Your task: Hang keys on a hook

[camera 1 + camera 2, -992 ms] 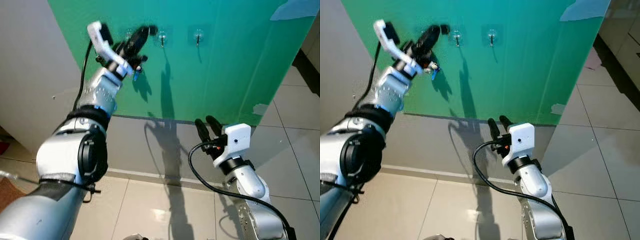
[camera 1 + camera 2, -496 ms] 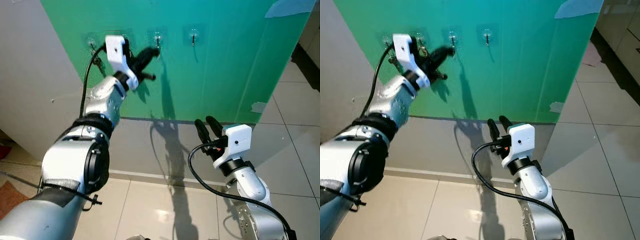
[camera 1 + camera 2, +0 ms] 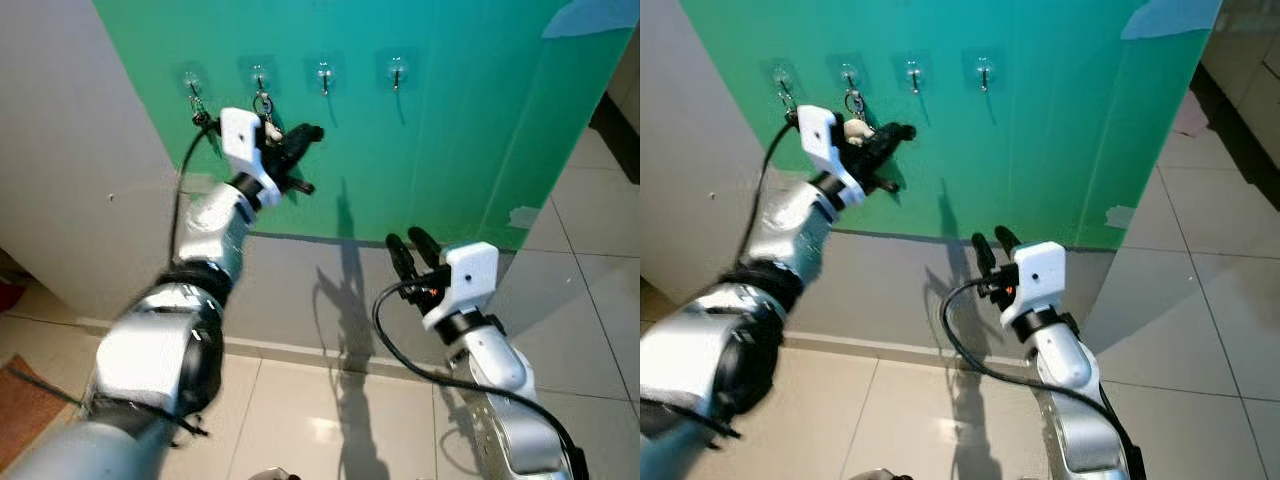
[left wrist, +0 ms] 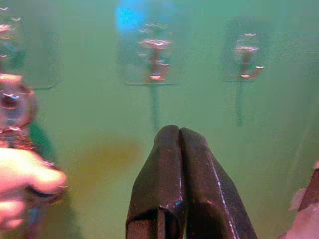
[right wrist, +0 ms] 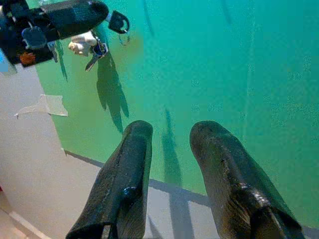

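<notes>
Four small hooks sit in a row on the green wall (image 3: 450,140). A bunch of keys (image 3: 266,115) with a white charm hangs by its ring from the second hook from the left (image 3: 259,75). My left gripper (image 3: 312,132) is shut with nothing between its fingers, just below and to the right of the keys. In the left wrist view its fingertips (image 4: 169,137) press together, and the blurred keys (image 4: 15,119) hang off to the side. My right gripper (image 3: 410,245) stands open low down, in front of the grey base of the wall.
Two hooks (image 3: 324,72) (image 3: 397,68) to the right of the keys are bare. A grey wall (image 3: 70,150) meets the green panel on the left. Pale floor tiles (image 3: 590,250) lie below and to the right.
My left gripper has come down and away from the second hook, leaving the keys hanging there. The right arm has stayed put. The camera has shifted slightly.
</notes>
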Controlling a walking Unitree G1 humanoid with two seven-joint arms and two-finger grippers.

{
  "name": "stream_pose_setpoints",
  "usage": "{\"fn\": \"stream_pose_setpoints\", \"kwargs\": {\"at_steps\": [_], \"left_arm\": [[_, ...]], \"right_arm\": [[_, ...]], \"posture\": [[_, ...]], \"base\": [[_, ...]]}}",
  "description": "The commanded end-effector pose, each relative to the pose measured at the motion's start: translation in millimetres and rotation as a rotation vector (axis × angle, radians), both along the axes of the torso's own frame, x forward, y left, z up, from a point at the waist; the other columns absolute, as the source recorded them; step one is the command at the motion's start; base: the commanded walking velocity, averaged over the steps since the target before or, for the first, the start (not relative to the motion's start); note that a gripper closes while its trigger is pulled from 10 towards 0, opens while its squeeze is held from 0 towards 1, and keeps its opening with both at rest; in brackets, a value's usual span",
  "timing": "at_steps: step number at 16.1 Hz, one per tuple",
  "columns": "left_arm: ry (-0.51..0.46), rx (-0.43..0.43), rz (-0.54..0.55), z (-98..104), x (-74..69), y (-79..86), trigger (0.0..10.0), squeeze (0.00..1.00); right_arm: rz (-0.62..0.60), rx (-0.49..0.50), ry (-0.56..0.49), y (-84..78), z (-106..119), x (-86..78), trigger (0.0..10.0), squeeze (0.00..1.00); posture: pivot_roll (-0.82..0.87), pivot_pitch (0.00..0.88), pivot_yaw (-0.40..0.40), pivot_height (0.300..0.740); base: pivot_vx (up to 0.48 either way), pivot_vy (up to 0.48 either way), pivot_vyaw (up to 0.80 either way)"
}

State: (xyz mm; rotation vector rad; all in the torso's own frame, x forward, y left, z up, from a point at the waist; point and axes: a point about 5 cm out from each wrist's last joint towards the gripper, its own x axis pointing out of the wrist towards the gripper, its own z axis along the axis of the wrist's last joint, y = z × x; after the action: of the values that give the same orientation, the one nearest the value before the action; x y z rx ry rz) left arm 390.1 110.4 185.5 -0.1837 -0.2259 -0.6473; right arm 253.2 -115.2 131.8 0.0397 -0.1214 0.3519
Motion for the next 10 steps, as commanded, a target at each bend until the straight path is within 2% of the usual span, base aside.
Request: {"fn": "stream_pose_setpoints", "kwargs": {"at_steps": [1, 2, 3, 4, 5, 6, 7, 8, 9, 10], "left_arm": [[-0.026, 0.024, -0.01, -2, -3.7, -1.3, 10.0, 0.0], [-0.027, 0.036, -0.054, -10, -10.7, -9.6, 10.0, 0.0], [-0.004, 0.064, -0.044, -19, -14.4, -12.8, 10.0, 0.0], [0.021, 0.116, -0.025, -28, -17.6, -11.8, 10.0, 0.0], [0.06, 0.185, 0.066, -47, -26.7, -0.2, 10.0, 0.0], [0.081, 0.103, 0.136, -47, -30.1, 8.3, 10.0, 0.0], [0.101, -0.029, 0.215, -43, -33.6, 17.2, 10.0, 0.0], [0.104, -0.059, 0.262, -42, -36.2, 23.3, 10.0, 0.0], [0.095, -0.057, 0.346, -39, -44.6, 35.8, 10.0, 0.0], [0.077, -0.023, 0.401, -38, -48.5, 42.2, 10.0, 0.0]], "right_arm": [[0.006, 0.023, -0.004, 1.4, 0, 2.2, 10.0, 0.0], [0.006, 0.024, -0.003, 0.7, 0, 3.9, 10.0, 0.0], [0.006, 0.024, -0.001, 0.2, 0, 5.7, 10.0, 0.0], [0.007, 0.021, 0.006, -0.2, -1, 6.7, 10.0, 0.0], [-0.024, 0.015, 0.033, -4.5, -5, 8.9, 10.0, 0.0], [-0.055, 0.012, 0.046, -8.3, -7, 10.2, 10.0, 0.0], [-0.085, 0.009, 0.059, -11.8, -9, 11.3, 10.0, 0.0], [-0.096, 0.006, 0.066, -13.2, -11, 11.6, 10.0, 0.0], [-0.132, -0.024, 0.081, -17.0, -15, 12.6, 10.0, 0.0], [-0.156, -0.037, 0.091, -20.1, -17, 13.2, 10.0, 0.0]], "posture": [[-0.15, 0.0, 0.1, 0.74], [-0.14, 0.0, 0.095, 0.74], [-0.13, 0.0, 0.093, 0.74], [-0.13, 0.0, 0.088, 0.74], [-0.12, 0.0, 0.081, 0.74], [-0.1, 0.0, 0.067, 0.74], [-0.1, 0.0, 0.066, 0.74], [-0.09, 0.0, 0.066, 0.74], [-0.09, 0.0, 0.065, 0.74], [-0.08, 0.0, 0.063, 0.74]], "base": [[0.0, 0.0, 0.0], [0.0, 0.0, 0.0], [0.0, 0.0, 0.0], [0.0, 0.0, 0.0], [0.0, 0.0, 0.0], [0.0, 0.0, 0.0], [0.0, 0.0, 0.0], [0.0, 0.0, 0.0], [0.0, 0.0, 0.0], [0.0, 0.0, 0.0]]}}
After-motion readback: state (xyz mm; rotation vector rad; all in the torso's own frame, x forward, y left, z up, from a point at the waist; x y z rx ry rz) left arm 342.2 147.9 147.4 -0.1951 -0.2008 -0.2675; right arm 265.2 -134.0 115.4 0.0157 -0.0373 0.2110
